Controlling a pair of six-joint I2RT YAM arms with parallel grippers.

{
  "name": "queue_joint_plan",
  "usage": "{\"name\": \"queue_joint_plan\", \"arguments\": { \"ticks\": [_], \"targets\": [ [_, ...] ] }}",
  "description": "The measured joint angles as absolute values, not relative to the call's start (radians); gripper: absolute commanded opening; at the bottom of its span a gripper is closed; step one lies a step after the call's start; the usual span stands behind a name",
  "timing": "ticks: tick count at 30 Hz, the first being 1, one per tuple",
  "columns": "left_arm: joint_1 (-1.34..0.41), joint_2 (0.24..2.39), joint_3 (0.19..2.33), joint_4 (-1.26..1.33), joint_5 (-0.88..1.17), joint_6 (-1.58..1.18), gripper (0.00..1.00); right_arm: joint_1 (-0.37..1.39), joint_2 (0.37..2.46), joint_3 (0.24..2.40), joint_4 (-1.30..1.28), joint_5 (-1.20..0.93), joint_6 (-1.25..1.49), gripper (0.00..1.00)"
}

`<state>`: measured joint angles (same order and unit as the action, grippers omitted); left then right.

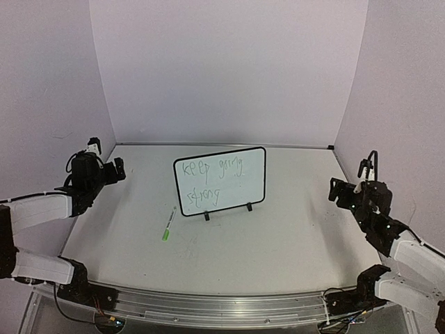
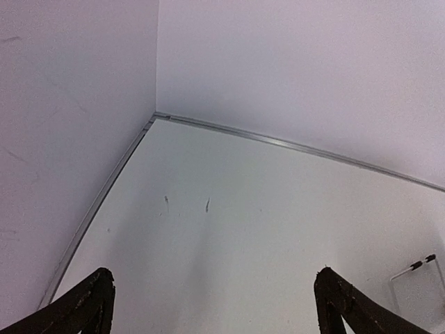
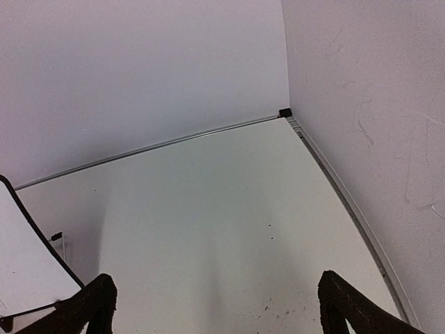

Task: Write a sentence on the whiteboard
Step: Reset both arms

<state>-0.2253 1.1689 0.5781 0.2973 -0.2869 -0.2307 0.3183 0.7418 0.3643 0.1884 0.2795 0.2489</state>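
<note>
Seeing the whiteboard (image 1: 221, 182) upright at the middle of the surface (image 1: 278, 236), carrying the sentence (image 1: 208, 179) in green over two lines. Spotting a green-capped marker (image 1: 169, 225) lying near its left corner. Finding the left fingers (image 1: 117, 169) spread wide and empty, well off left. Same for the right fingers (image 1: 337, 188), far right.

My one tall obstacle is the whiteboard (image 1: 221, 182), standing upright in the middle of the counter (image 1: 299, 236). A green-capped marker (image 1: 169, 224) lies flat just off its near-left corner. I have open room along the left, right and near edges and behind the board to both far corners. The left claw (image 1: 118, 169) and right claw (image 1: 335, 189) hang well apart from it.
</note>
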Motion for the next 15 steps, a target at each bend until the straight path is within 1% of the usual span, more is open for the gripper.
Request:
{"name": "queue_joint_plan", "arguments": {
  "ticks": [6,15],
  "targets": [
    [-0.225,1.155,0.443,0.356,-0.353,-0.202,0.99,0.318,0.729,0.26,0.251,0.36,0.186,0.96],
    [-0.225,1.134,0.415,0.413,-0.382,-0.172,0.99,0.318,0.712,0.247,0.294,0.377,0.139,0.96]
  ]
}}
